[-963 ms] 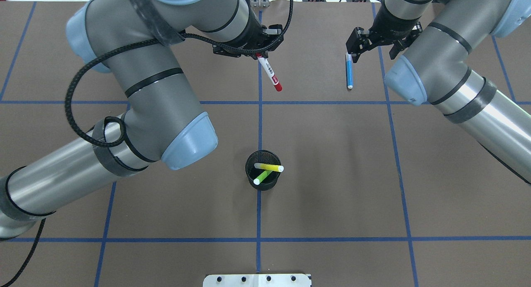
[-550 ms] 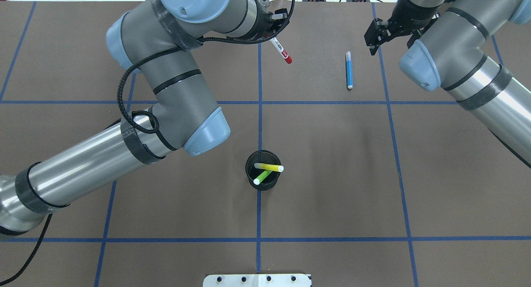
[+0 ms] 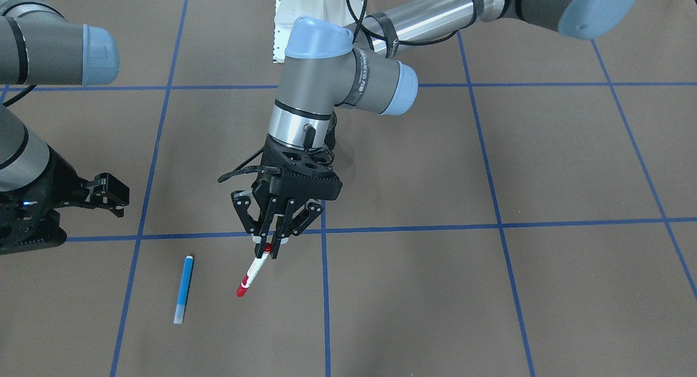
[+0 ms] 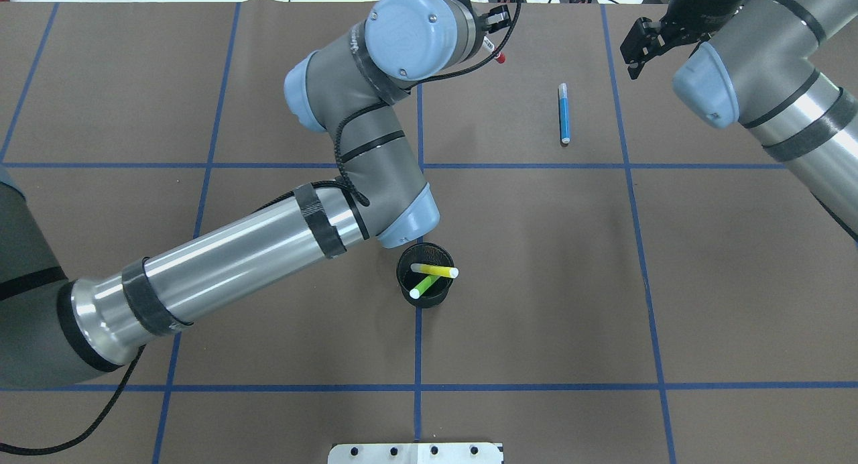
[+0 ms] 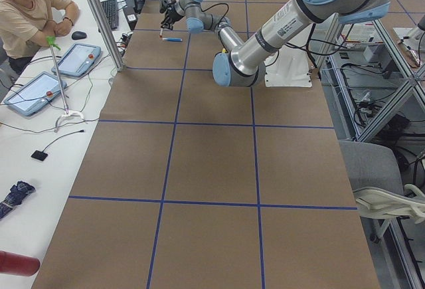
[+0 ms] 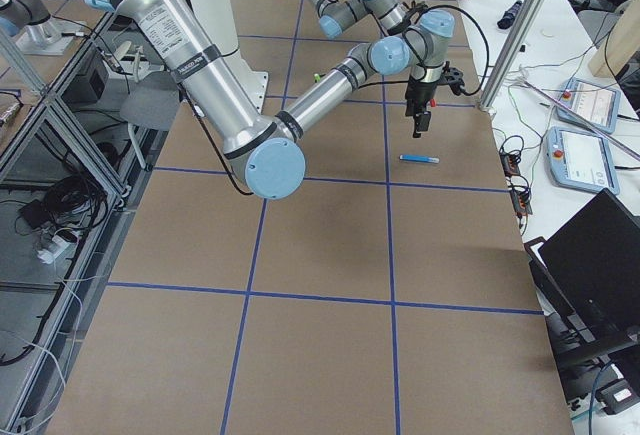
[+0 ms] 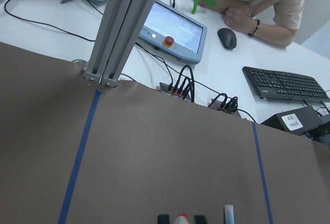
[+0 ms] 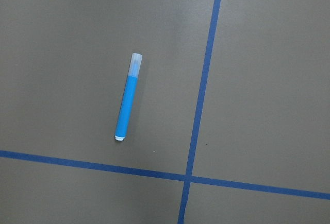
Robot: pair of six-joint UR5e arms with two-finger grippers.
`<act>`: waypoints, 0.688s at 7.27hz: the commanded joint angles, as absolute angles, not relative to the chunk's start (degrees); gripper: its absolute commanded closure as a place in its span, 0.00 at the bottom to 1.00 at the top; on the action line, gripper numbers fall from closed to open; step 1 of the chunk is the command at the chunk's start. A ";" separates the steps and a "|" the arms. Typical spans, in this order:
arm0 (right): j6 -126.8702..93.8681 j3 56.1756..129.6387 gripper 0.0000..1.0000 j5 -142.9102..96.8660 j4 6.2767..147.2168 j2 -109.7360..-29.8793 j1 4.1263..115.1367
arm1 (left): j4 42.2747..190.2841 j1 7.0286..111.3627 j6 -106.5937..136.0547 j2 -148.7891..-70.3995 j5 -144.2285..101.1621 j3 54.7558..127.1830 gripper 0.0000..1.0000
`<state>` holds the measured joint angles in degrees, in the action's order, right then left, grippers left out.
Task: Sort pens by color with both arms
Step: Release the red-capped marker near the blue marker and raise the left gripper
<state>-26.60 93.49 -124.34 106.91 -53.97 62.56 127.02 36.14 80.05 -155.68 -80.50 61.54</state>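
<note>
Left gripper [image 3: 267,241]: jaws narrow, clamped on the upper red-capped end of the white pen [image 3: 253,271]. The pen hangs tilted, its lower red cap pointing down and to the right. In the right side view that cap looks clear of the surface. In the left wrist view a red cap sits between the two fingertips at the bottom of the picture.

Position: the left gripper is near the far edge, just right of the centre tape line [image 4: 418,343] in the overhead view. The left arm [image 4: 241,256] reaches in across the left half.

Right gripper [image 4: 637,48]: jaws apart, holding nothing. It is at the far right of the tabletop, near the blue pen [image 4: 564,114] but not touching it.

The blue pen lies flat on the tabletop toward the far edge, right of the centre line. It runs roughly parallel to the lengthwise tape lines, with its pale end toward the far edge. The right wrist view shows it alone on the bare surface, beside a tape crossing. The white pen hangs near it, apart.

Cup [image 4: 425,300]: black mesh, upright on the centre tape line about mid-tabletop, well apart from both grippers. The yellow pen [image 4: 434,270] and green pen [image 4: 423,287] lean inside it, pale ends up.

Beyond the far edge a person [image 5: 26,10] sits at a white desk with a keyboard, mouse and tablets.
</note>
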 commanded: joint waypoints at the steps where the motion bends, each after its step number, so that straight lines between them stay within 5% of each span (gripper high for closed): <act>1: -26.46 93.52 0.01 -124.98 106.79 -54.40 62.75 | 131.73 34.46 80.07 -160.56 -77.53 50.14 1.00; 5: -26.54 93.43 0.01 -124.89 106.44 -55.20 62.67 | 134.11 29.98 79.98 -166.99 -69.88 37.20 1.00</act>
